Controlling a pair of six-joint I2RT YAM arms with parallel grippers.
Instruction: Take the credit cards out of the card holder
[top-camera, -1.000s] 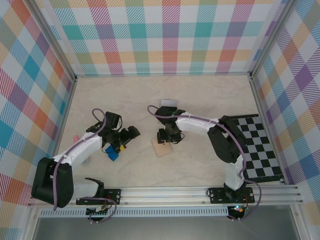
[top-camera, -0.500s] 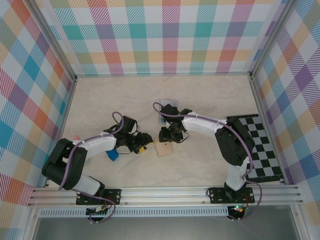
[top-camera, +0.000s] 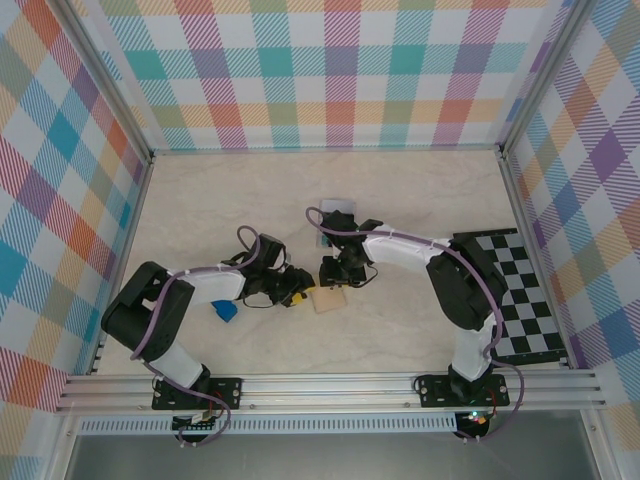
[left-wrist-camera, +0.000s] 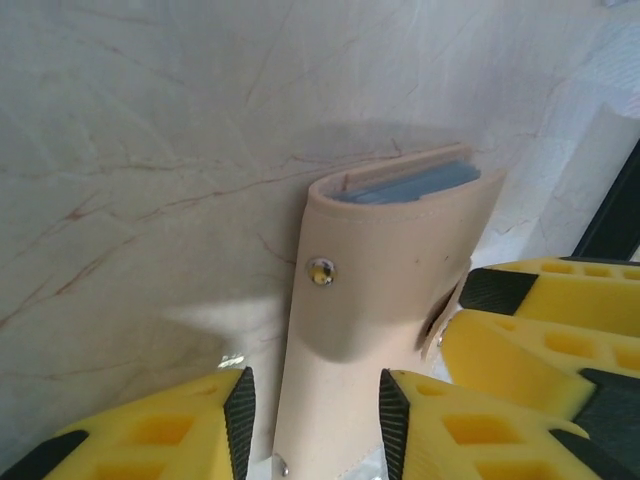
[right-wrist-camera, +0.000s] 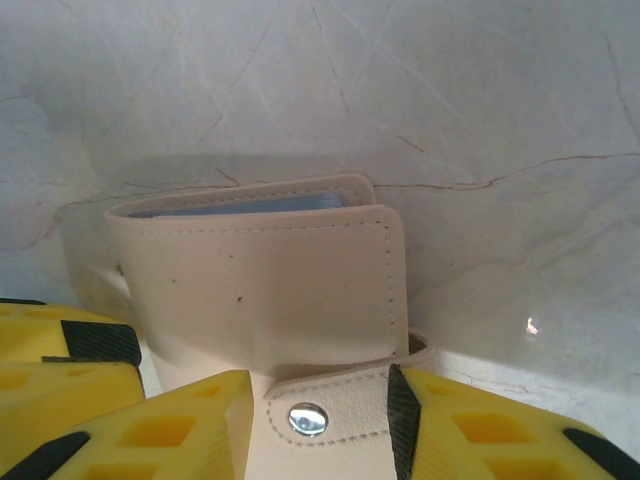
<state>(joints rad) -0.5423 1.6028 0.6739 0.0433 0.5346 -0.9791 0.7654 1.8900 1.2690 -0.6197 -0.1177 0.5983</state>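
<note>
Where the marble-patterned table (top-camera: 420, 190) spreads between the plaid walls (top-camera: 330, 70), a black-and-white checkered mat (top-camera: 520, 300) covers its 3-to-4 o'clock side in the top view. Both arms bend inward and meet just 6 o'clock of the table's centre. The left arm (top-camera: 200, 285) lies low and reaches in from 9 o'clock. The right arm (top-camera: 410, 250) curls over from the mat's side and comes down from 12 o'clock.

Between them lies the card holder (top-camera: 326, 299), tan, folded and flat on the table. Blue-grey inner leaves (left-wrist-camera: 410, 185) show at its open edge, and I cannot tell whether cards sit among them.

The right gripper (right-wrist-camera: 320, 392) stands narrow. Its yellow fingers are closing on either side of the holder's strap, which fills the gap between the pads. The left gripper (left-wrist-camera: 315, 400) is narrow too, straddling the holder's near end in its own view. One pad touches the tan edge while a sliver of table shows beside the other, so I cannot tell whether its grip is firm.

A pale grey card (top-camera: 335, 204) lies at 12 o'clock of the holder, just beyond the right wrist. A small bright-blue block (top-camera: 224, 311) rests at 9 o'clock of the holder, just beside the left forearm. Smallest of all, a metal snap stud (right-wrist-camera: 307, 418) sits on the strap between the right gripper's pads.
</note>
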